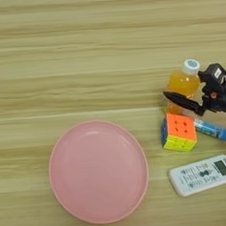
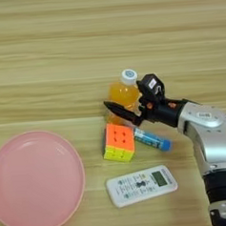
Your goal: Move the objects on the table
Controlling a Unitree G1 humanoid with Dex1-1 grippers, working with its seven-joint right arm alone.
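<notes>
Near the table's [image 2: 44,53] right edge, the right gripper [image 2: 126,109] is straddling the small orange juice bottle [image 2: 122,95] with fingers apart, apparently the grasping step, and closing looks due next.

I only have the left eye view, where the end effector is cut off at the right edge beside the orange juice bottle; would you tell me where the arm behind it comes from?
Observer: In the right eye view a silver forearm rises from the bottom edge and bends left to the black end effector at the small orange juice bottle with a white cap.
Operator: Thank you; does that forearm lie over the remote?
Observer: No; it passes right of the white remote control, with bare light wooden table showing between them.
</notes>
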